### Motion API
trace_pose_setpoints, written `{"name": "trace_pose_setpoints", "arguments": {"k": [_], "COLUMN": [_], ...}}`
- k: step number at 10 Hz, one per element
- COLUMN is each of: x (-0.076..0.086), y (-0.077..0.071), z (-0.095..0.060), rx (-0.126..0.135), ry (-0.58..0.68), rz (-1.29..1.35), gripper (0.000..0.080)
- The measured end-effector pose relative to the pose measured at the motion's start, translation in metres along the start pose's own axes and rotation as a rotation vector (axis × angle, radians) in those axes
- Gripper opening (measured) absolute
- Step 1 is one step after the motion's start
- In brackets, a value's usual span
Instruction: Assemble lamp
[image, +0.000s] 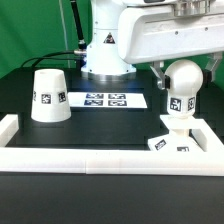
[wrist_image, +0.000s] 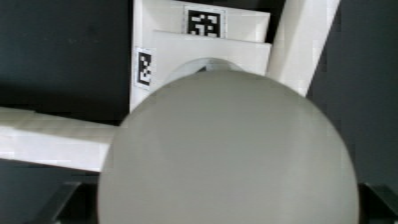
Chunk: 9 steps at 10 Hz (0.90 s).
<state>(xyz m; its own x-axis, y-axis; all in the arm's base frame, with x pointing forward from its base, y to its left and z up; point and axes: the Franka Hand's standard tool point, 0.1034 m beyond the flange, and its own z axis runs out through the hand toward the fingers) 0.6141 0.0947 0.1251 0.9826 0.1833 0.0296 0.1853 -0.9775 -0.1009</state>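
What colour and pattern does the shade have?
The shade is white with black-and-white square tags; clearest in the exterior view.

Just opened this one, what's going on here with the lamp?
The Panda's gripper straddles the round top of the bulb. The bulb stands upright over the square base, which is tucked into the corner of the white rail at the exterior view's right. The gripper clamps the bulb, but how far the bulb is seated cannot be told. The shade sits apart on the table at the exterior view's left, beside the marker board, not yet on the lamp.
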Motion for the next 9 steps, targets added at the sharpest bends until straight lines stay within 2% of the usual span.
{"name": "trace_pose_setpoints", "arguments": {"k": [3, 9], "x": [0.0000, -0.0038], "y": [-0.0006, 0.0003], "z": [0.0001, 0.0005], "rx": [0.003, 0.001], "ry": [0.000, 0.016], "rz": [0.078, 0.756], "gripper": [0.0573, 0.0576]}}
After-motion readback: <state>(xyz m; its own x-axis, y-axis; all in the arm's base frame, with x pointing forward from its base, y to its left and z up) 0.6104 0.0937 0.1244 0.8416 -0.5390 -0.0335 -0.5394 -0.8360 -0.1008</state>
